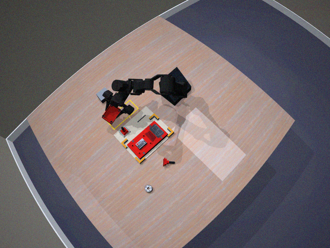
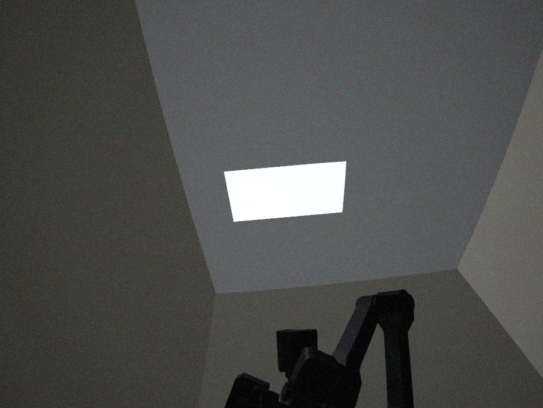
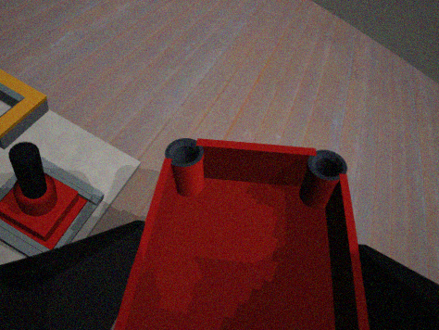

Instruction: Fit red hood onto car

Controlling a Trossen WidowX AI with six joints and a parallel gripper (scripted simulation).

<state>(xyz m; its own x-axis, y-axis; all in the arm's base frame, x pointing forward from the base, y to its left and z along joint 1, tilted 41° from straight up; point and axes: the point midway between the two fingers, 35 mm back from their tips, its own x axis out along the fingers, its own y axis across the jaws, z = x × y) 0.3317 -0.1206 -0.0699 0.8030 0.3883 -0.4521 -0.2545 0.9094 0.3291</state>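
The red hood [image 1: 111, 114] [image 3: 222, 232] is open side up, its inside and hollow corner bosses showing in the wrist view. My gripper [image 1: 114, 109] [image 3: 248, 246] is shut on the hood, a black finger along each long side. The hood appears raised off the table and tilted; its near end is cut off in the wrist view. The red chassis [image 1: 157, 139] sits in the jig [image 1: 119, 135] between yellow corner brackets. The grey engine block [image 1: 141, 143] is on its deck, with small dark pegs around it. The exterior view shows only arm parts, walls and the ceiling with its light.
A red piece with a black stem [image 1: 123, 130] [image 3: 34, 195] stands on the jig board beside the hood. A yellow outline [image 1: 134, 104] is under the gripper, a grey block [image 1: 101, 95] behind it. Another red stemmed piece [image 1: 165, 162] and a wheel [image 1: 145, 188] lie beyond the jig.
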